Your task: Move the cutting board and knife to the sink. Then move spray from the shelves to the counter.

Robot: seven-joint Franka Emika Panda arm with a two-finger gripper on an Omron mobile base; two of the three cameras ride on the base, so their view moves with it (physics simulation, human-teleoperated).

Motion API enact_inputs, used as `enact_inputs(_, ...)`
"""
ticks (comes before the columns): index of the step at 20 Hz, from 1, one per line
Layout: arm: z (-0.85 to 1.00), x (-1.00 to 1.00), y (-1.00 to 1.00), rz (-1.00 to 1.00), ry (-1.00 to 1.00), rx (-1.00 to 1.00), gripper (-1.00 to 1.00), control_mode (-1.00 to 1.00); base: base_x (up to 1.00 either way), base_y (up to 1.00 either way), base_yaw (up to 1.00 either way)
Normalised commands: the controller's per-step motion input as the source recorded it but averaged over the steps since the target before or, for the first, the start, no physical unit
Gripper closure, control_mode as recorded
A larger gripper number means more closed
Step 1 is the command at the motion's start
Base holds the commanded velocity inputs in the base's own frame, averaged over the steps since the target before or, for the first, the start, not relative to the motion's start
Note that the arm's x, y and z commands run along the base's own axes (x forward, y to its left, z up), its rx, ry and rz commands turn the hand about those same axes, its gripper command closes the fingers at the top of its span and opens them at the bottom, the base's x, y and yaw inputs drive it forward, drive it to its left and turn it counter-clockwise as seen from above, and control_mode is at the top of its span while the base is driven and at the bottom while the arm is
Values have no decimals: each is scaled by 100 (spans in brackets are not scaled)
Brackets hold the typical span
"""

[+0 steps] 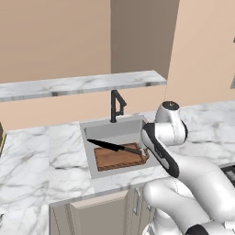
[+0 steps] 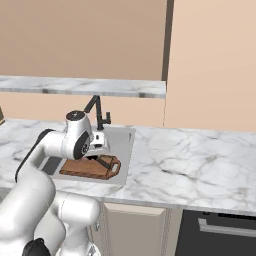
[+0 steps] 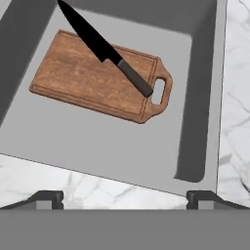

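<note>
The dark brown cutting board (image 1: 117, 158) (image 2: 82, 169) (image 3: 78, 78) lies flat on the floor of the grey sink (image 1: 114, 131) (image 2: 124, 145) (image 3: 97, 141). The black knife (image 1: 109, 146) (image 3: 97, 41) rests across the board, its blade pointing past the board's edge and its handle near the cut-out handle. My gripper (image 3: 125, 197) (image 2: 96, 156) hangs open above the sink's near side, with nothing between its fingers. The white marble shelf (image 1: 78, 85) (image 2: 85, 86) runs along the wall above the white marble counter (image 1: 41, 156) (image 2: 190, 160). The spray is out of view.
A black faucet (image 1: 116, 105) (image 2: 98, 112) stands at the back of the sink. Beige cabinet doors (image 1: 96, 215) sit under the counter. In the right base view a dark appliance front (image 2: 220, 230) sits at the lower right.
</note>
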Motion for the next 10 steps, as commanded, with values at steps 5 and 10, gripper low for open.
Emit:
enact_inputs(5,35,-30,0,-13,1,0,-100,-100,0,0,0)
enact_inputs(10,28,-21,0,-5,2,0,-100,-100,0,0,0)
